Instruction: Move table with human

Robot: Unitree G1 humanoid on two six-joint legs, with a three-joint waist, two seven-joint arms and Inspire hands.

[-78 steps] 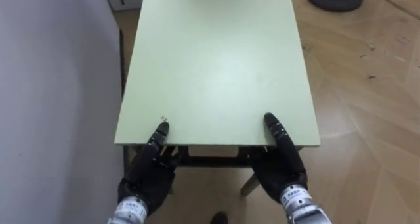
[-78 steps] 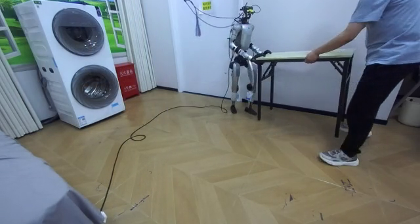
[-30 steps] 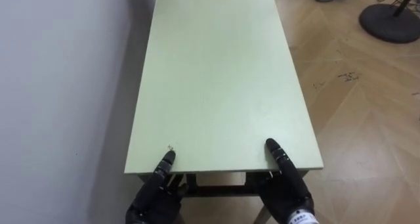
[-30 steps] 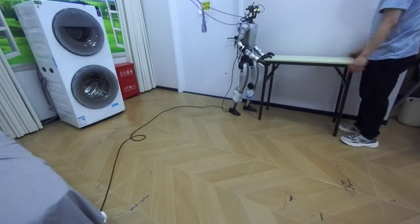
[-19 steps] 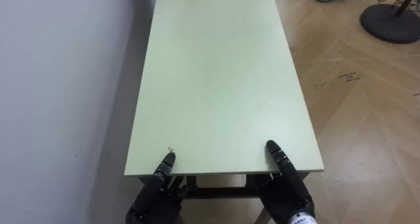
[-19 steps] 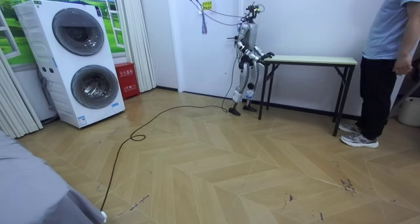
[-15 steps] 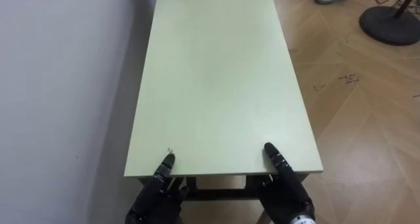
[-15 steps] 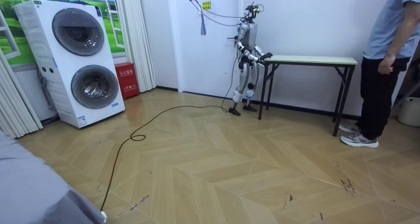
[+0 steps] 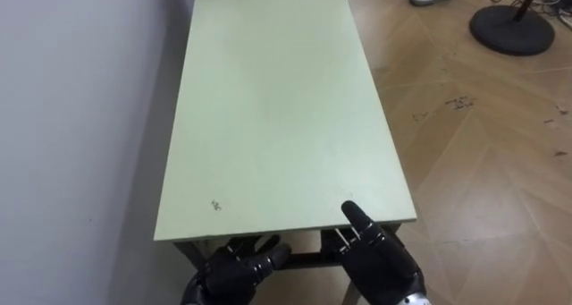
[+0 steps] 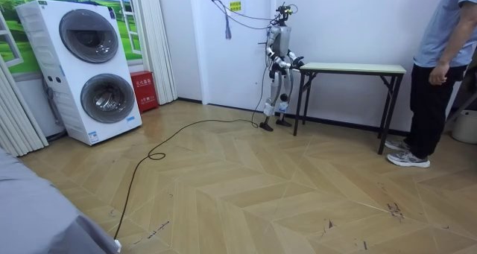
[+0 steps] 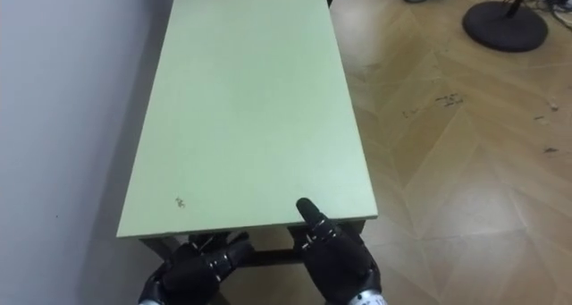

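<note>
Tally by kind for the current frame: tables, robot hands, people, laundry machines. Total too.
Pale green rectangular table: 1
Robot hands: 2 (left robot hand, right robot hand)
Person in blue shirt: 1
White front-loading laundry machines, stacked: 2 (upper machine, lower machine)
Total: 6

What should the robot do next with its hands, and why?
Probably draw the left robot hand and right robot hand back from the green table and lower them. The table stands on its legs along the wall, the person at its far end has hands off it, and both robot hands are open at the near edge, gripping nothing.
</note>
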